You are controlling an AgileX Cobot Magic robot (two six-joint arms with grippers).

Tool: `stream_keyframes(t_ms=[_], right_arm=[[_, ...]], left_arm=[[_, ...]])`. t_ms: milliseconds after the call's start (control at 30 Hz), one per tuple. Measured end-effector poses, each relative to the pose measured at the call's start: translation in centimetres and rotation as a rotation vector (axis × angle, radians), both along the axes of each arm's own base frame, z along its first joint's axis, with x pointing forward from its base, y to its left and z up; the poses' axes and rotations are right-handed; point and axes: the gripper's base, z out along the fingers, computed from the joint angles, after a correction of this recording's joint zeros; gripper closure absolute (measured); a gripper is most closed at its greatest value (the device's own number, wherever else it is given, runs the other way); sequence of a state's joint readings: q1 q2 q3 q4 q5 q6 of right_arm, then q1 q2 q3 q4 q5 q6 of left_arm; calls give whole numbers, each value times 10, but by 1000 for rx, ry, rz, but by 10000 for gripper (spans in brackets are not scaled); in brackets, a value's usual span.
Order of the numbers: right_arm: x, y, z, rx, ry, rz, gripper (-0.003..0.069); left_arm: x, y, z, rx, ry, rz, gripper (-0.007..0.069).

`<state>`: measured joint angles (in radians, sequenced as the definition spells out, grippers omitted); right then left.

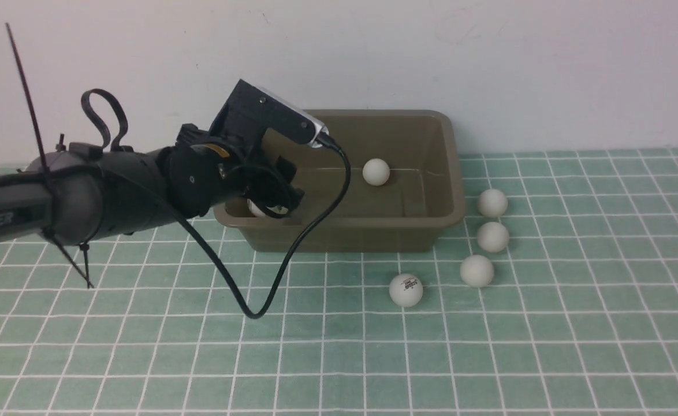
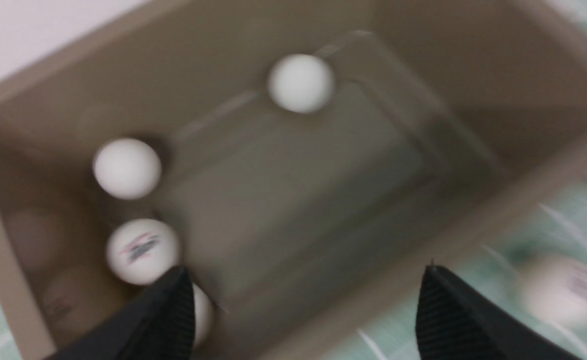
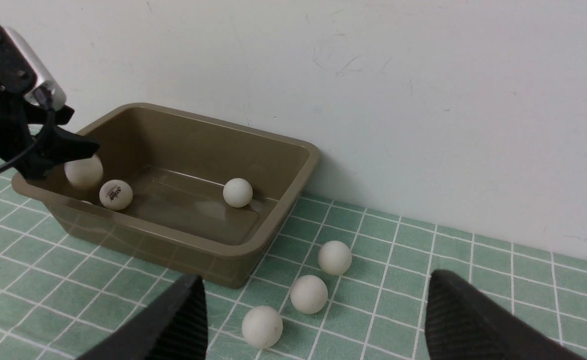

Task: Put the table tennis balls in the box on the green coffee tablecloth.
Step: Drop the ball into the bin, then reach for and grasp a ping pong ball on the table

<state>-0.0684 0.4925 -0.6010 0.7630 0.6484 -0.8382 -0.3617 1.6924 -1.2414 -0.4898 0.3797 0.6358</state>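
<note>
The olive-brown box (image 1: pixel 373 234) stands on the green coffee tablecloth (image 1: pixel 339 358) by the wall. My left gripper (image 2: pixel 307 277) hangs open over the box's left end, nothing between its fingers. Inside the box lie white table tennis balls: one mid-floor (image 2: pixel 300 83), two at the left end (image 2: pixel 127 168) (image 2: pixel 142 251), and another half hidden behind a finger (image 2: pixel 202 312). More balls lie on the cloth right of the box (image 1: pixel 492 203) (image 1: pixel 493 237) (image 1: pixel 477 271), and one with a logo in front (image 1: pixel 406 289). My right gripper (image 3: pixel 317 280) is open above the cloth, out of the front view.
A white wall runs right behind the box. The left arm's black cable (image 1: pixel 258 312) hangs in a loop above the cloth in front of the box. Beyond the balls, the cloth (image 3: pixel 498 280) stretches off to the right.
</note>
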Motion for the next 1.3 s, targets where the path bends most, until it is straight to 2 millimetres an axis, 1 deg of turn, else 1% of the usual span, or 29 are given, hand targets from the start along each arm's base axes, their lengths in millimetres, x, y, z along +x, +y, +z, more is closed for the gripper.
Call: stream_keyframes(t_ms=[67, 133, 233, 267, 300, 367, 433, 500, 567, 633, 667, 733, 800, 833, 867, 900, 933, 967, 1033, 1067, 1133, 1200, 1267, 1300], right_arm=[[0, 0, 0, -6, -4, 4, 127], [0, 1, 0, -12, -8, 15, 127], [1, 4, -1, -24, 3, 52, 127], [2, 5, -2, -27, 8, 64, 127], [3, 5, -3, -30, 16, 75, 127], [7, 6, -4, -35, 32, 91, 127], [12, 6, -4, -39, 48, 96, 127], [18, 6, 1, -41, 54, 99, 127], [24, 5, 11, -42, 45, 100, 127], [37, 5, 22, -39, 55, 104, 127], [50, 5, 31, -37, 69, 113, 127], [82, 5, 37, -14, 150, 138, 127], [118, 4, 35, 13, 263, 162, 127], [136, 3, 29, 21, 318, 169, 127], [147, 3, 30, 27, 344, 174, 127], [166, 2, 25, 32, 388, 175, 127], [192, 0, 12, 42, 459, 174, 127], [211, -2, 12, 42, 479, 167, 127], [254, -5, -4, 54, 569, 174, 127], [271, -5, -12, 59, 604, 184, 127], [298, -5, -28, 69, 686, 220, 127], [328, 0, -52, 63, 781, 268, 130], [347, 8, -63, 39, 816, 306, 143], [355, 14, -64, 20, 811, 323, 154]], left_arm=[[-9, 1, 11, -6, 18, -21, 92], [-22, 3, 26, -15, 36, -50, 92], [-54, 10, 59, -34, 56, -102, 92], [-67, 13, 70, -36, 73, -121, 92], [-75, 16, 77, -35, 78, -127, 92], [-100, 26, 96, -16, 99, -124, 92], [-115, 37, 102, 38, 144, -77, 92], [-122, 48, 104, 97, 175, -11, 92], [-128, 62, 105, 180, 199, 98, 92], [-129, 71, 106, 230, 194, 176, 92], [-129, 74, 106, 238, 190, 210, 92], [-129, 75, 107, 234, 190, 230, 92], [-129, 73, 107, 213, 197, 228, 92], [-129, 72, 107, 196, 200, 222, 92], [-129, 70, 107, 181, 201, 215, 92], [-130, 69, 107, 172, 203, 204, 92], [-130, 68, 107, 163, 207, 196, 92], [-131, 67, 107, 152, 212, 187, 92], [-131, 65, 107, 136, 220, 179, 92], [-131, 65, 107, 132, 222, 178, 92], [-131, 64, 107, 129, 222, 177, 92], [-131, 64, 107, 129, 222, 175, 92], [-131, 64, 107, 130, 222, 174, 92], [-131, 64, 107, 129, 222, 174, 92]])
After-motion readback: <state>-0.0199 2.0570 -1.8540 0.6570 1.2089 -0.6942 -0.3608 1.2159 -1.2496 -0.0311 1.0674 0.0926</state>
